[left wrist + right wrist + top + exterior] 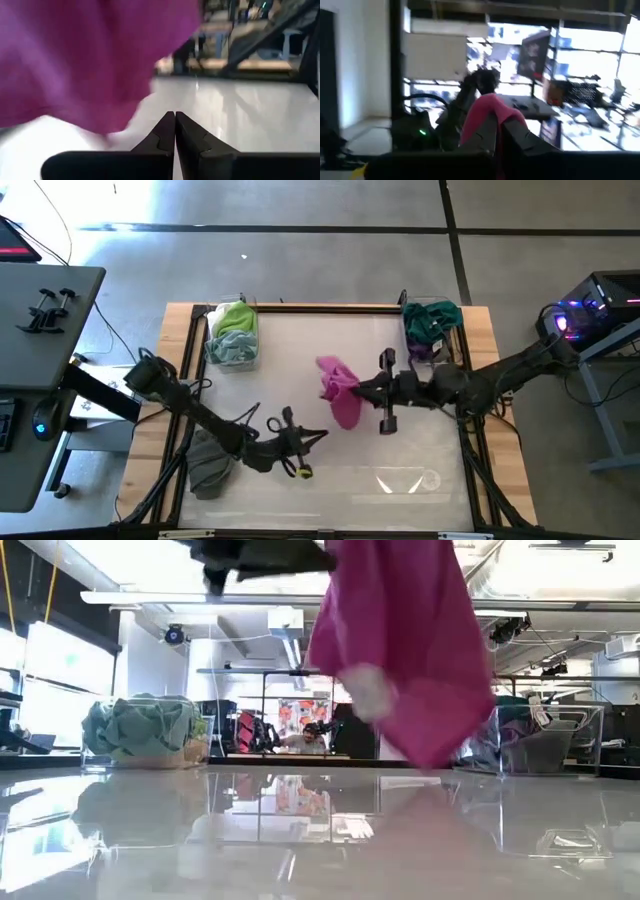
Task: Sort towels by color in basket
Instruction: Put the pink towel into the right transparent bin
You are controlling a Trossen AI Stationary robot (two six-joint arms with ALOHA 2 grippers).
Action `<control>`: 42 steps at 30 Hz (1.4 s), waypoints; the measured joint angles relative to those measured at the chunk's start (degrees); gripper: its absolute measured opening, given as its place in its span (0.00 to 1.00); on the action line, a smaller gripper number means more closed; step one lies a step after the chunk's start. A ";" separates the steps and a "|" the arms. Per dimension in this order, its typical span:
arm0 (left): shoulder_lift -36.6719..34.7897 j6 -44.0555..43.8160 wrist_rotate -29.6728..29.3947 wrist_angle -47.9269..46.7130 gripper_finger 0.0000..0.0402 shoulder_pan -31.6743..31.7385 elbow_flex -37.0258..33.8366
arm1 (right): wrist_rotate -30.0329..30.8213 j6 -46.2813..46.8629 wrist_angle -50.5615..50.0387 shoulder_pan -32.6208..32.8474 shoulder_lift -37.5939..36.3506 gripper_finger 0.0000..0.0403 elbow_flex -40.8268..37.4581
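The right gripper (357, 389) is clamped on a magenta towel (340, 392) hanging above the tabletop (330, 470), while the left gripper (318, 437) waits nearby, fingers pressed together empty.

Two clear bins (232, 340) (432, 330), one magenta towel (340, 392), one grey towel (208, 462), two arms.

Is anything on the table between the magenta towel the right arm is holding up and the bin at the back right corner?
Nothing visible. The right gripper holds the magenta towel above the table, and the bare surface runs up to the back-right bin.
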 joint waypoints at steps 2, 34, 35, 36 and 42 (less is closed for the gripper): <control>1.58 9.93 -1.15 9.37 0.00 -0.07 0.02 | -3.45 0.10 1.15 -1.33 0.00 0.00 0.00; 1.64 42.73 -25.36 22.17 0.19 -4.54 5.44 | -4.11 11.08 -22.86 -4.42 18.99 0.21 -0.09; 1.63 40.02 -25.34 21.04 0.21 -4.63 5.44 | -4.51 11.08 -25.63 -4.25 17.26 0.24 -0.07; 1.63 37.19 -25.10 19.64 0.23 -4.61 5.44 | -5.38 11.10 -28.70 -4.06 15.29 0.28 -0.07; 1.63 17.20 -8.85 4.68 0.27 -0.36 5.42 | -6.27 15.94 -44.84 -0.79 4.55 0.37 0.00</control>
